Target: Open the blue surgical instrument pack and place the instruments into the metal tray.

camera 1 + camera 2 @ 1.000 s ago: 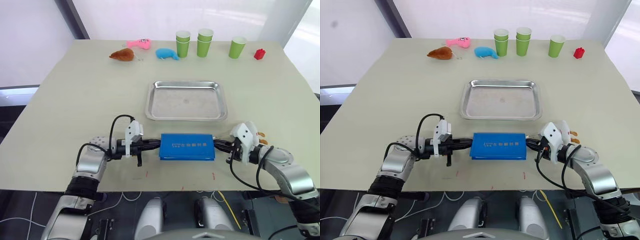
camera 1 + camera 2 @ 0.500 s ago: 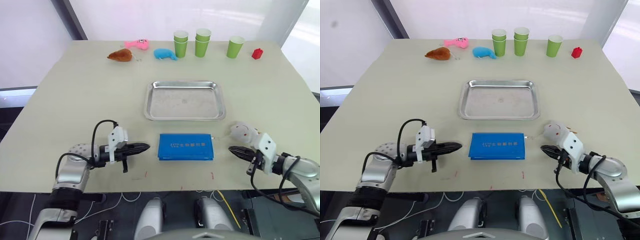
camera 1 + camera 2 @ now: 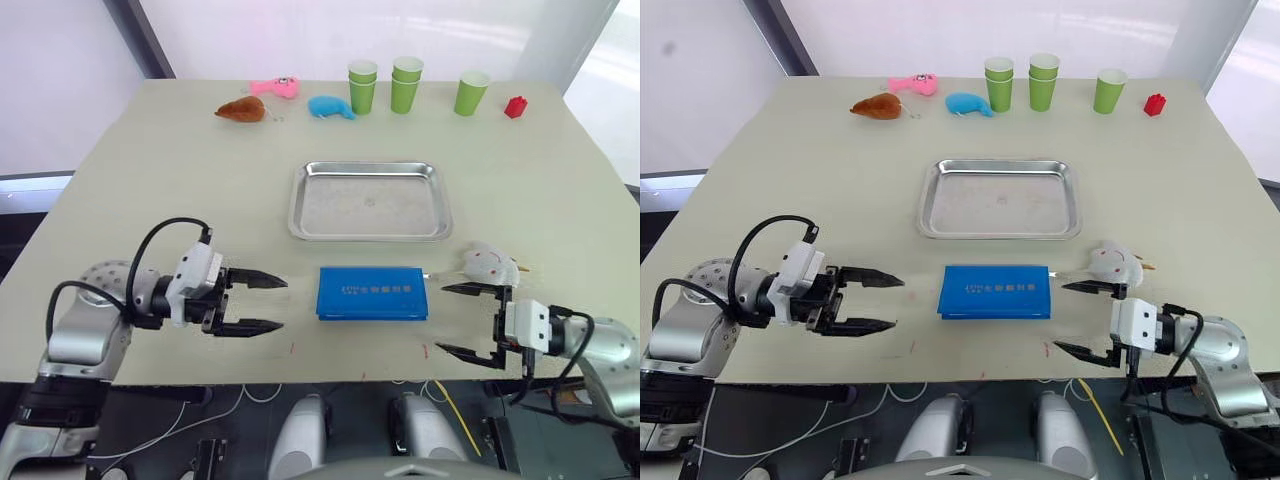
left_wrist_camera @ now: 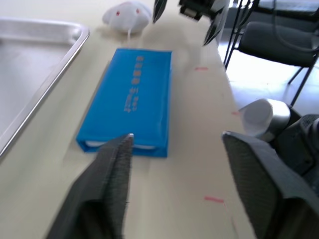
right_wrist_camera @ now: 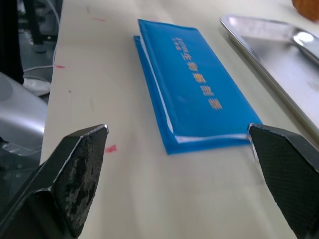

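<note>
Blue fabric wraps the flat rectangular surgical instrument pack [image 3: 372,292], which lies closed on our pale desk [image 3: 180,190], just in front of the shallow shiny steel tray [image 3: 371,201]. Our left pincer [image 3: 262,303] hovers near the pack's left end, fingers spread apart, touching nothing. Our right pincer [image 3: 458,319] sits near its right end, fingers likewise wide apart. A small white plush toy [image 3: 489,263] rests just beside the right pincer. Along the desk's far edge stand green paper cups [image 3: 407,84], a blue whale toy [image 3: 333,107] and a red block [image 3: 517,107].
</note>
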Controlling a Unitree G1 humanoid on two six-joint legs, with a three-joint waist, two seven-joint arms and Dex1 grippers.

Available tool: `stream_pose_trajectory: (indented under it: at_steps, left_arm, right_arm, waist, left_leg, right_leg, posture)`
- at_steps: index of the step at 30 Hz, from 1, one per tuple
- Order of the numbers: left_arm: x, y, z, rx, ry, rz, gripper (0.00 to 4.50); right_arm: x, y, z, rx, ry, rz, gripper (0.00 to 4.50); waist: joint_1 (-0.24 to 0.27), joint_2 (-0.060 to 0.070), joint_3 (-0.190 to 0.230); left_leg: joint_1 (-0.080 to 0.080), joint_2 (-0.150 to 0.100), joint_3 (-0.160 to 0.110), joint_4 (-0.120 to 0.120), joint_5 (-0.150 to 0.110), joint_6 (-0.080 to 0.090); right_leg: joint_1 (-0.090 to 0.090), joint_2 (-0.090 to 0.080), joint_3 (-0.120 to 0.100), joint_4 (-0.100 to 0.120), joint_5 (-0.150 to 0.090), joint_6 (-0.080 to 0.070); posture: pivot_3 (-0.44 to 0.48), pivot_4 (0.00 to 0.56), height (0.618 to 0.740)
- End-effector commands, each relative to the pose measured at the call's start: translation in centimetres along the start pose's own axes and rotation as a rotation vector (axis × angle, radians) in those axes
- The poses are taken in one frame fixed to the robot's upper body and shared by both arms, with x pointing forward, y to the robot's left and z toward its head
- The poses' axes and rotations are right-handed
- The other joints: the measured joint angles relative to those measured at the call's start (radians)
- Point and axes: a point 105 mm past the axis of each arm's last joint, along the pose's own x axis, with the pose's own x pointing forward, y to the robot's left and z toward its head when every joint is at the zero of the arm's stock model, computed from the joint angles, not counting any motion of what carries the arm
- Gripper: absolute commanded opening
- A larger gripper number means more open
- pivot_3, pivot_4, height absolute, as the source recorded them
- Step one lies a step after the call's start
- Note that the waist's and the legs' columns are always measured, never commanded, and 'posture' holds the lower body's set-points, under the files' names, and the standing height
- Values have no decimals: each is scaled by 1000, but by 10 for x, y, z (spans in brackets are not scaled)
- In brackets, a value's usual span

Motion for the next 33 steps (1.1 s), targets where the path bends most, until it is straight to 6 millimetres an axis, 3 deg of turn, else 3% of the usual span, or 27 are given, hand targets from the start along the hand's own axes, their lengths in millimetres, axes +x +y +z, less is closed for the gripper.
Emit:
stream_pose_trajectory:
  at_steps: [1,11,19,29,33]
  left_arm:
    - [-3,-6,16,51,-13,-75,4406]
    - [0,-11,31,66,-70,-145,4406]
    - [-1,-10,35,72,-73,-160,4406]
    - [0,-12,35,93,-82,-166,4500]
    - [2,-11,34,98,-84,-166,4500]
  right_arm:
    - [7,-2,-2,-137,-28,46,4500]
    - [30,-13,-18,-355,-49,115,4500]
    - [46,-25,-21,-373,-73,117,4500]
    - [52,-22,-26,-325,-77,141,43]
    - [52,-21,-24,-311,-85,150,43]
  waist:
    - [2,1,0]
    - [-1,1,2]
    - [-5,1,2]
    - [-16,1,2]
    - [-18,1,2]
  left_leg:
    - [0,0,0,0,0,0]
    - [1,0,0,0,0,0]
    - [1,0,-1,0,0,0]
    - [1,0,-2,0,0,0]
    - [1,0,-2,0,0,0]
  right_leg:
    - [0,0,0,0,0,0]
    - [0,0,0,1,0,0]
    - [0,0,1,1,0,-1]
    - [0,0,1,2,0,-1]
    - [0,0,1,2,0,-1]
  posture:
    - [0,150,740]
    - [0,150,740]
    - [0,150,740]
    - [0,150,740]
    - [0,150,740]
